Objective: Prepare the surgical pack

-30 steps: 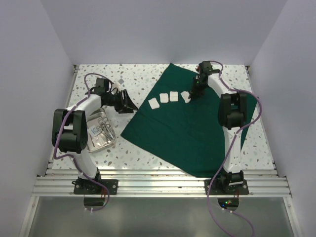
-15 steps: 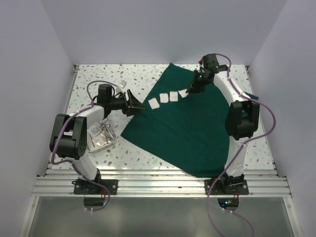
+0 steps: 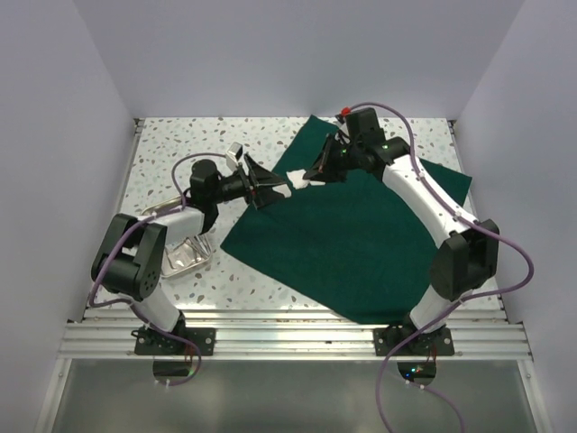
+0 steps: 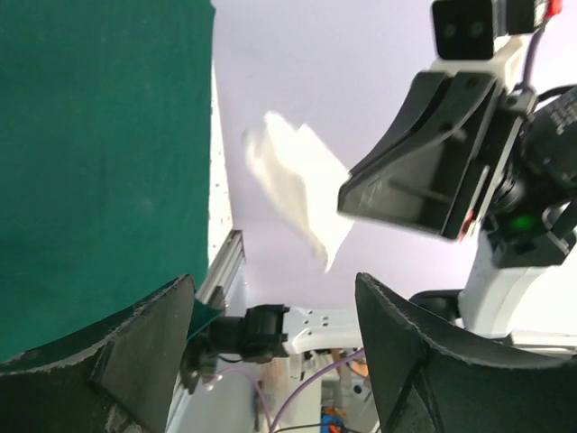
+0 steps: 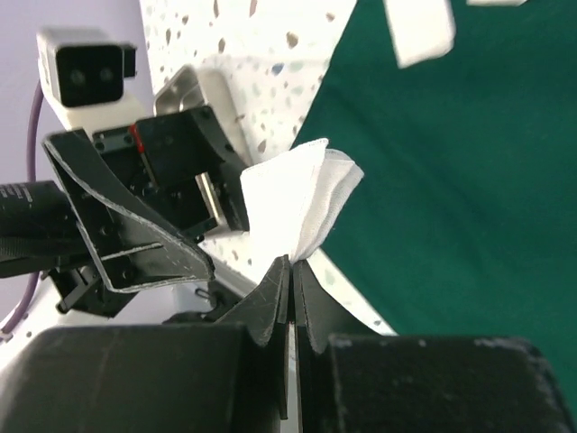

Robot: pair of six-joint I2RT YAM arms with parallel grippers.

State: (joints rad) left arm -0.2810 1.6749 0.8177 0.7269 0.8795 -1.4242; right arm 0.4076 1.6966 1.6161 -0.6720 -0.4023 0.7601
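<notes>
Speckled tabletop carries the dark green cloth, spread flat across its right and middle, with the steel tray off the cloth beside the left arm. Above the cloth's left corner, the right gripper has its fingers pressed together on the lower edge of a white gauze square, holding it in the air. The left gripper faces it with jaws spread wide and nothing in them; the gauze hangs just ahead of the gap, touching neither finger.

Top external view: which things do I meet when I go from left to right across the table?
Steel tray → left end effector → gauze → right end effector. The green cloth spreads under several of them, so it is left out.
</notes>
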